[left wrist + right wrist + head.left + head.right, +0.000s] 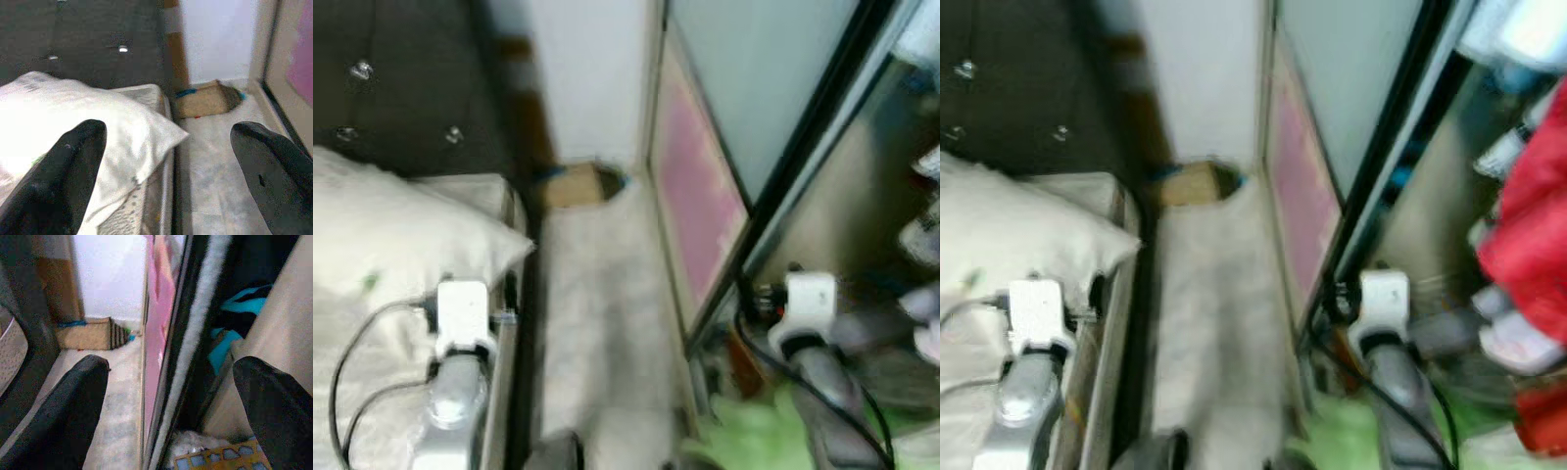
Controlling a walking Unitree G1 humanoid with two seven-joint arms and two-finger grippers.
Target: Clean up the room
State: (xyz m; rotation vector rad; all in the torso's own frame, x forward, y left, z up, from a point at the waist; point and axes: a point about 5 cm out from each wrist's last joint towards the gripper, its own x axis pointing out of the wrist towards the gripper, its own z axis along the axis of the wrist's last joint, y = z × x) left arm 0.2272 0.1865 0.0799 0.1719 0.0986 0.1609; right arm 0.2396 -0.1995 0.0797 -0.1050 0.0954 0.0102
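Looking down a narrow strip of pale floor between a bed and a wardrobe, I see a brown cardboard box lying on that floor at the far end, against the white wall, with something blue at its edge. A green thing, too blurred to name, lies on the floor by the wardrobe's foot, close to my right arm.

My left gripper hangs over the corner of the bed, its two black fingers spread wide and holding nothing; between them I see a white pillow on the mattress and the dark tufted headboard behind it.

My right gripper is also spread wide and empty, pointing at the black edge of the sliding wardrobe door, whose panel shows a pink patch. Inside the wardrobe, teal cloth shows in the dark, and a red garment hangs at the right.
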